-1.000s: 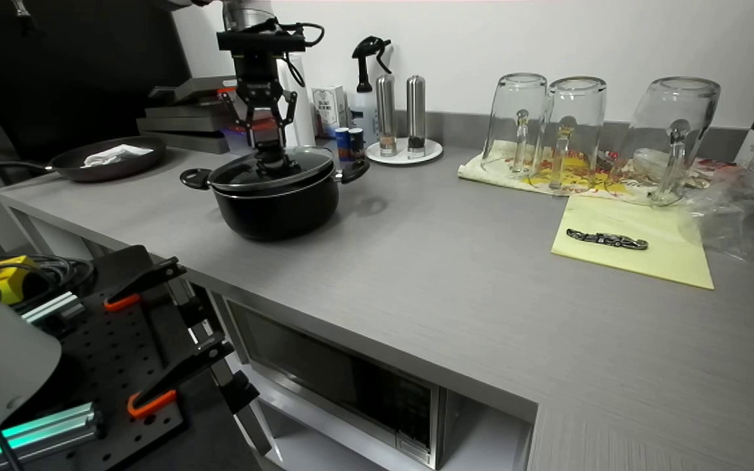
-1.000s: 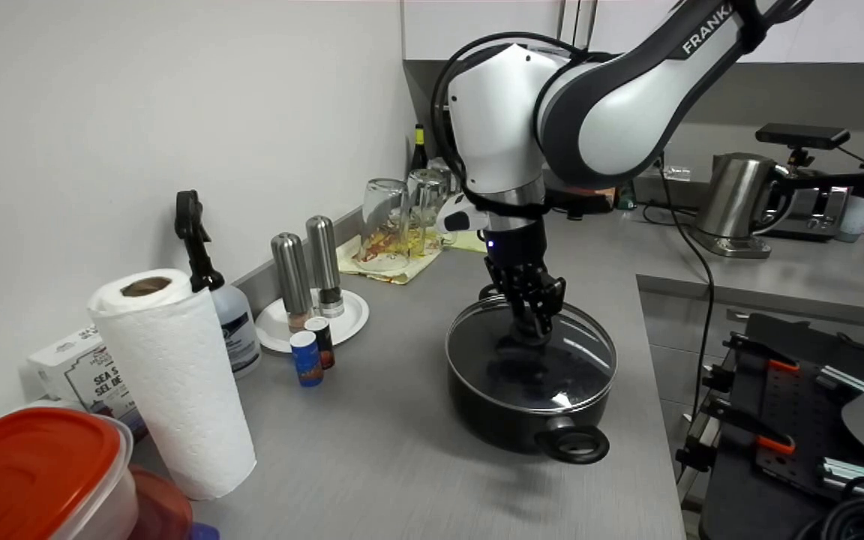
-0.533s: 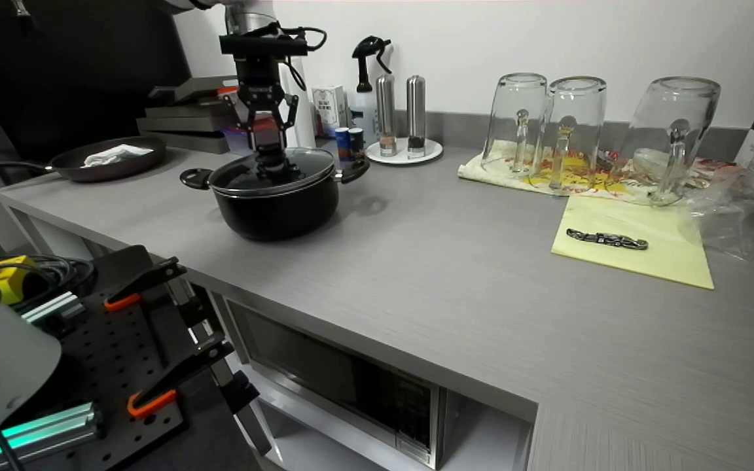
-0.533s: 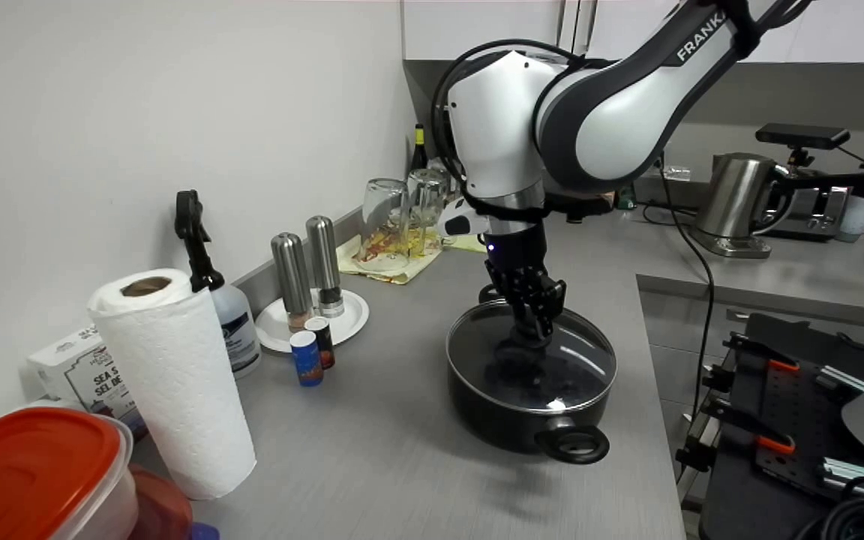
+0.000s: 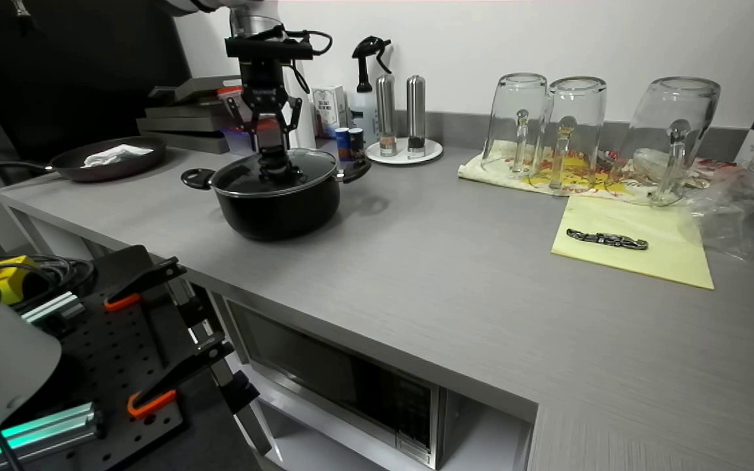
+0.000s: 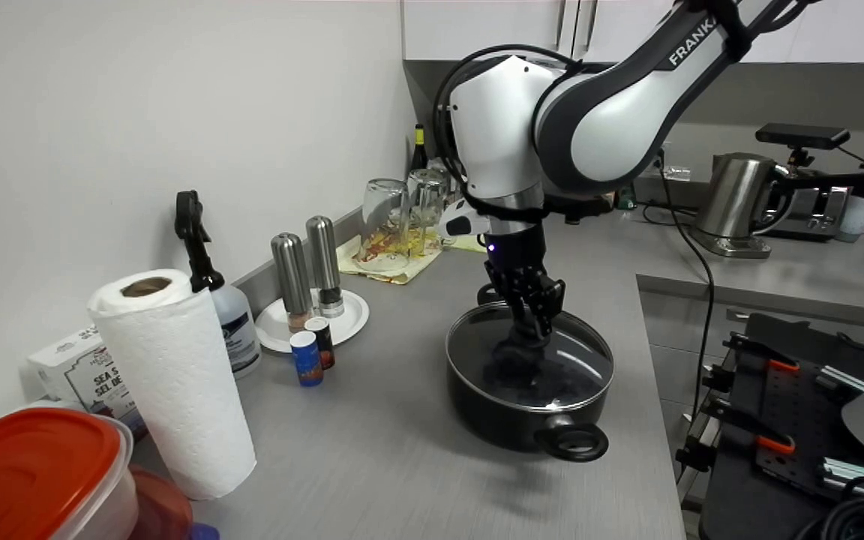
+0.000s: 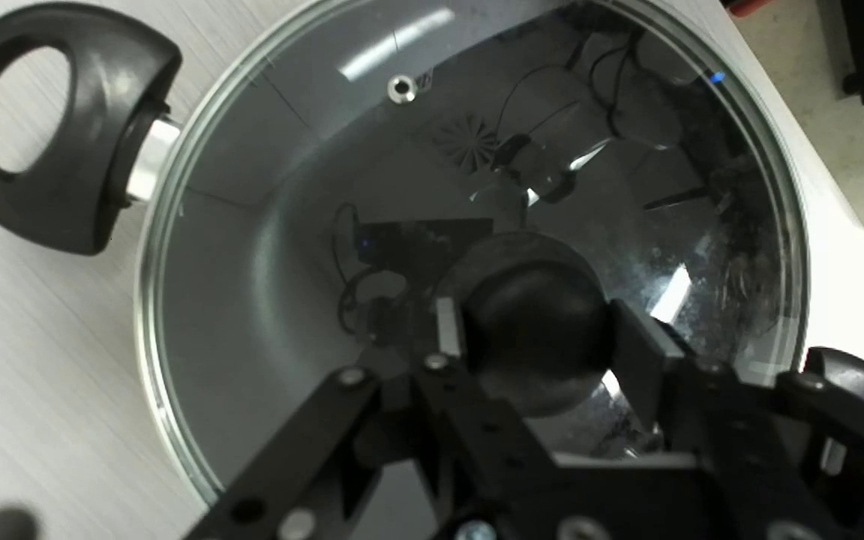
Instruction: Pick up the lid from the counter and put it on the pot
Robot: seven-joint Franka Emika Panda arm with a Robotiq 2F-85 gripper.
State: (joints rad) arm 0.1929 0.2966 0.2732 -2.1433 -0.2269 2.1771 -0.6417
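Observation:
The glass lid [image 5: 315,167] lies level on the black pot [image 5: 285,216], its metal rim [image 6: 456,360] meeting the pot's rim all round as far as I can see. The pot also shows in an exterior view [image 6: 507,424], standing on the grey counter [image 5: 416,261] near its front edge. My gripper [image 5: 277,163] points down at a slight tilt over the lid's centre. In the wrist view the gripper [image 7: 537,322] has its fingers on both sides of the black knob [image 7: 544,300], touching it. The pot's handle [image 7: 64,202] sticks out beside the lid. The pot's inside is dim behind the glass.
Small blue shaker [image 6: 306,358], paper towel roll [image 6: 177,390], spray bottle [image 6: 233,330] and steel mills [image 5: 415,111] on a white plate stand near the wall. Glass mugs [image 5: 514,124] and a frying pan [image 5: 108,171] are farther along the counter.
A second ago the lid sat slightly raised and tilted on the pot; it has come down and lies level. My gripper moved down slightly with the knob, then shifted a little sideways.

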